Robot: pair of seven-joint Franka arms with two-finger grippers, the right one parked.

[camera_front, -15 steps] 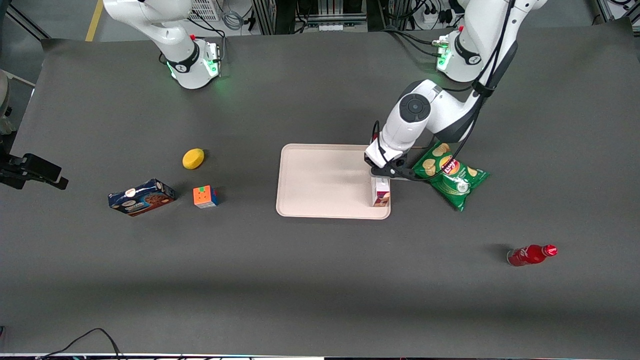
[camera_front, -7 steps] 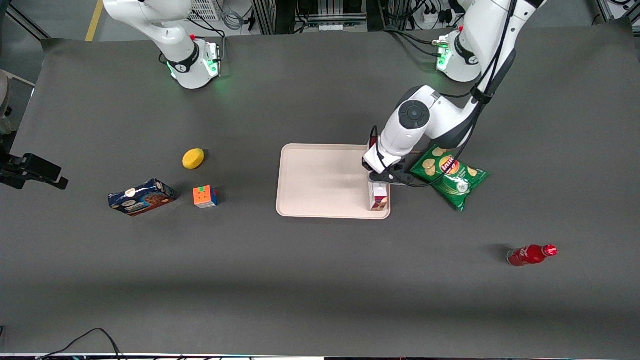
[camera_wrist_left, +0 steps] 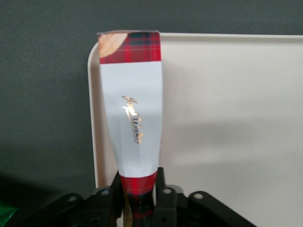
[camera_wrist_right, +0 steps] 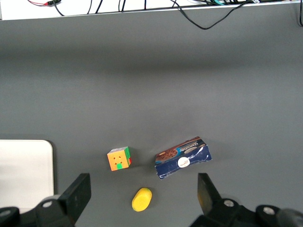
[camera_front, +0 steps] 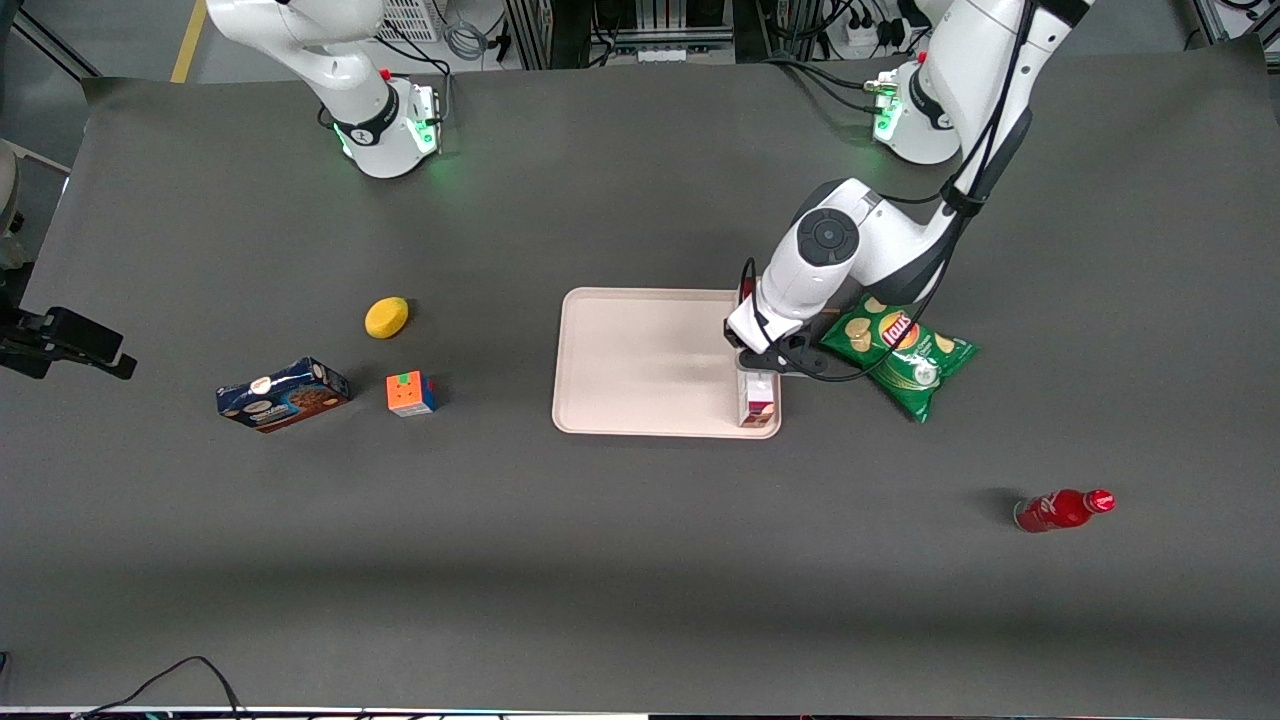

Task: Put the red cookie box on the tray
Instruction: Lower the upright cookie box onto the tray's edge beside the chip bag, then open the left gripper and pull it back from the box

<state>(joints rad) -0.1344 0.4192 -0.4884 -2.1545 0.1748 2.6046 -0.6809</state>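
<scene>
The red cookie box (camera_front: 758, 400) is a slim tartan-red carton with a white label, seen end-on over the tray (camera_front: 650, 360) at the corner nearest the front camera on the working arm's end. My gripper (camera_front: 764, 366) is just above it, shut on the carton. In the left wrist view the black fingers (camera_wrist_left: 160, 187) clamp the red end of the cookie box (camera_wrist_left: 132, 113), which reaches along the tray's (camera_wrist_left: 227, 118) short rim to its rounded corner. Whether the box touches the tray floor I cannot tell.
A green chip bag (camera_front: 900, 355) lies on the mat right beside the tray, under the working arm. A red bottle (camera_front: 1062, 510) lies nearer the front camera. Toward the parked arm's end are a colour cube (camera_front: 411, 393), a blue cookie box (camera_front: 283, 395) and a yellow lemon-shaped thing (camera_front: 386, 317).
The gripper and the carton have shifted slightly inward over the tray and a little nearer the front camera. The arm has moved a little further over the chip bag, hiding more of it.
</scene>
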